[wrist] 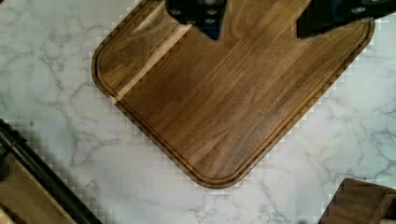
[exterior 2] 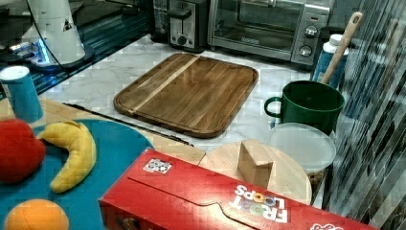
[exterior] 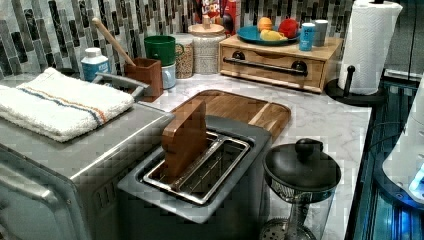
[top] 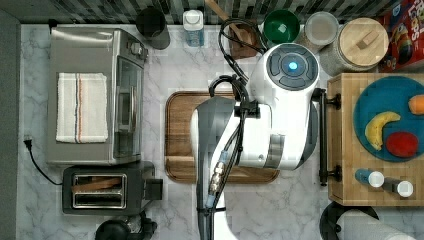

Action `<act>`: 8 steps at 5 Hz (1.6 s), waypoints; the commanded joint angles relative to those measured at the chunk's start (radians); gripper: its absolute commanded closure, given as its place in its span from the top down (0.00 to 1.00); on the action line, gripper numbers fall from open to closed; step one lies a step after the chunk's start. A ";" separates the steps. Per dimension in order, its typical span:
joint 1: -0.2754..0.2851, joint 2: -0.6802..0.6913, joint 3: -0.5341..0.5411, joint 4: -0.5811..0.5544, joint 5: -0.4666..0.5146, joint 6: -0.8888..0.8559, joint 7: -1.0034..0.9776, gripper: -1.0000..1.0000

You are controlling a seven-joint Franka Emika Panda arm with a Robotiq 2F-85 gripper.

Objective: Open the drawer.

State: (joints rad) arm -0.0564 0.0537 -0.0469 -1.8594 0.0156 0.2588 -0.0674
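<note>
Gripper (wrist: 257,21): fingers spread apart, empty, above the dark board.
Board (wrist: 224,93): flat on the marble counter (wrist: 51,56).
Drawer (exterior: 272,65): closed, beside the paper towel roll (exterior: 367,45).
Handle (top: 323,137): black bar, untouched.

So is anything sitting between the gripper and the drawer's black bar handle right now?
Nothing visible. The gripper hangs open over the dark walnut tray; between that and the light wood drawer's long black bar handle lies bare white marble counter. The space in front of the drawer looks free too.
</note>
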 commanded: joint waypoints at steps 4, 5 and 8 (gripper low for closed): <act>0.070 -0.001 -0.187 -0.063 0.017 0.052 -0.462 1.00; -0.002 0.037 -0.170 -0.033 0.032 0.039 -0.650 1.00; -0.098 0.136 -0.218 0.017 0.061 0.113 -1.052 1.00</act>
State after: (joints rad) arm -0.1547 0.1860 -0.2551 -1.9209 0.0286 0.3313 -1.0283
